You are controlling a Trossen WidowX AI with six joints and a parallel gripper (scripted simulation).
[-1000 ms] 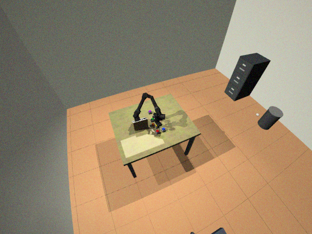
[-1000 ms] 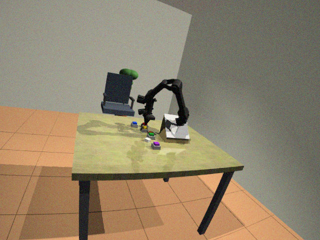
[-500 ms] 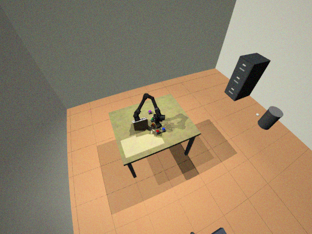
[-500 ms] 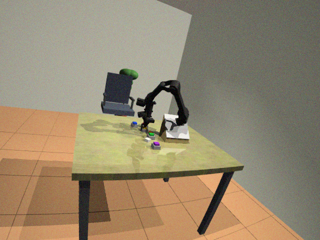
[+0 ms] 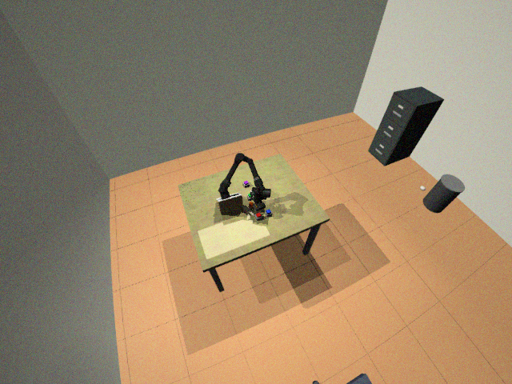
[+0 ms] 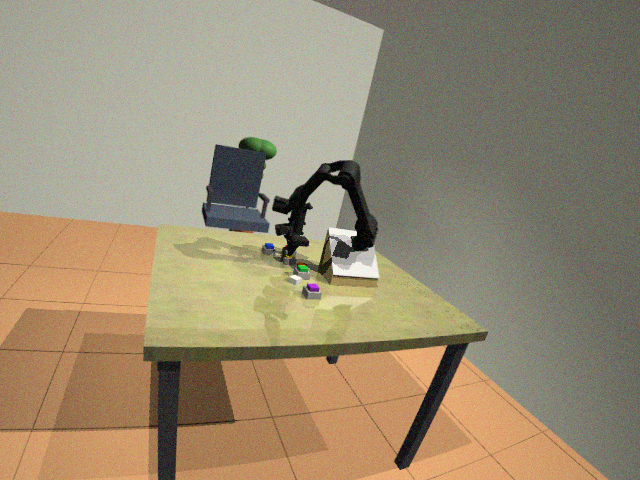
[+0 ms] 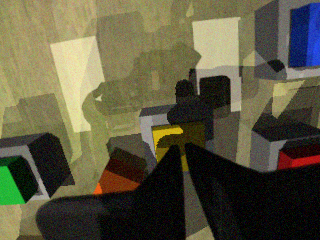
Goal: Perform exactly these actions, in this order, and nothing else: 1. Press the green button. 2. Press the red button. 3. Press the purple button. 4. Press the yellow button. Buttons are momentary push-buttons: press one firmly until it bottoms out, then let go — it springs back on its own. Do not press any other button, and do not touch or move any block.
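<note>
My gripper is shut and empty, and points straight down. In the wrist view its fingertips sit over the near edge of the yellow button, which lies in their shadow; I cannot tell whether they touch it. The red button is to its right and the blue button is at the upper right. The green button is at the far left. The purple button stands apart from the cluster.
An orange block lies just left of the yellow button, close to the fingers. A small white block lies between the green and purple buttons. The arm's base box stands beside the buttons on the table.
</note>
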